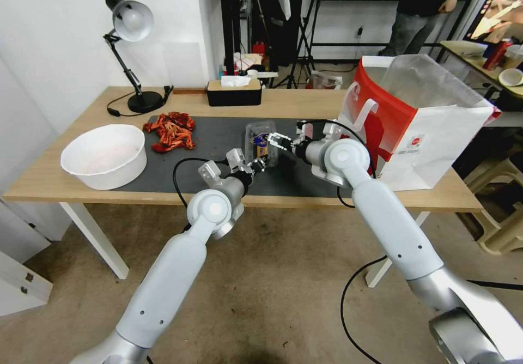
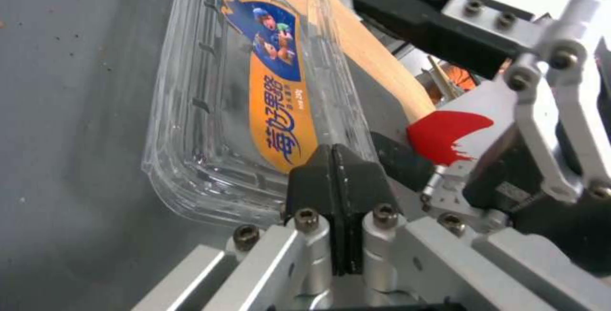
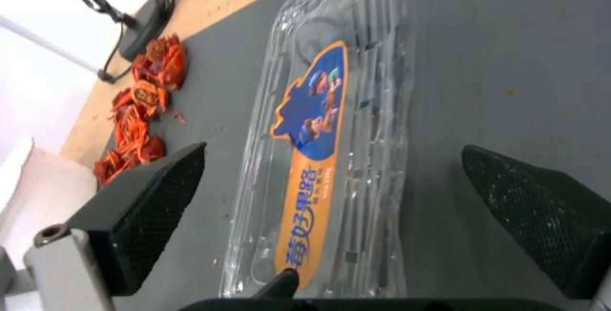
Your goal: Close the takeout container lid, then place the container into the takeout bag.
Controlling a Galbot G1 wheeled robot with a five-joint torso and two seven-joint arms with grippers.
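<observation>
Left hand (image 1: 260, 166) closed, pads pressed together, tip at the near corner of the takeout container (image 1: 261, 141); left wrist view shows the shut fingers (image 2: 337, 177) against the clear rim, gripping nothing that can be made out. Right hand (image 1: 279, 141) spread wide, one pad either side of the container in the right wrist view, neither touching it. Container lies flat mid-frame on the dark mat (image 1: 218, 140), lid (image 3: 318, 125) down, orange-and-blue label facing up. Open mat left of it, up to the red scraps (image 1: 171, 131); bare mat below toward the desk (image 1: 65, 184) front edge. Takeout bag (image 1: 419, 129) upright at right of frame, mouth open, just beyond the right arm's wrist. White bowl (image 1: 103, 154) at left, well apart. Both forearms reach in from lower frame, converging on the container, left from below, right from the right.
</observation>
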